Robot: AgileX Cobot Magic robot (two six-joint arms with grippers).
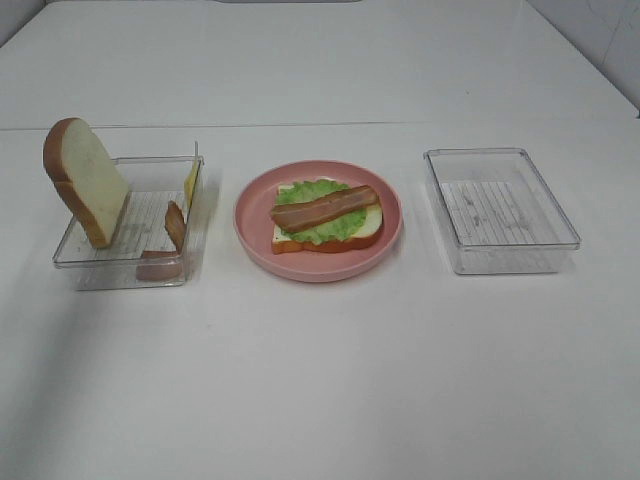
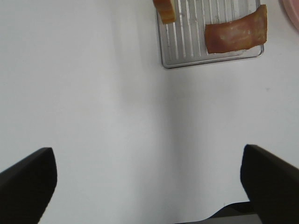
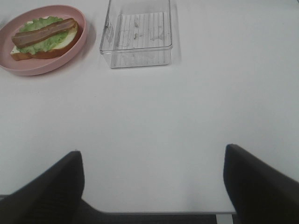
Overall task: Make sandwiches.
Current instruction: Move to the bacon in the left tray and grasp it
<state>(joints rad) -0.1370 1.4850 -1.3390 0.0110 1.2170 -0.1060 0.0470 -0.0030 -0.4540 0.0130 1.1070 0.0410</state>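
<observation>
Roughly halfway: sandwich built up to the bacon, no top slice yet

Both grippers are released and grasp nothing. The left gripper (image 2: 147,151) hangs with jaws spread wide over bare table. Well ahead of it sits the left tray (image 2: 210,63), holding a bacon strip (image 2: 236,35) and a bread slice (image 2: 164,10). The right gripper (image 3: 153,150) is likewise spread wide. The right tray (image 3: 138,58), which looks empty, lies well ahead of it. The plate (image 3: 28,70) lies farther off, toward the other arm.

On that plate lies the sandwich (image 1: 326,215): a base slice, lettuce and one bacon strip, laid flat. That much looks done. Probably left to do are the cheese (image 1: 190,180), which stands against the left tray's wall, and the bread slice leaning upright in the same tray as the lid. Spare bacon there hints at more layers, or perhaps a second sandwich.
</observation>
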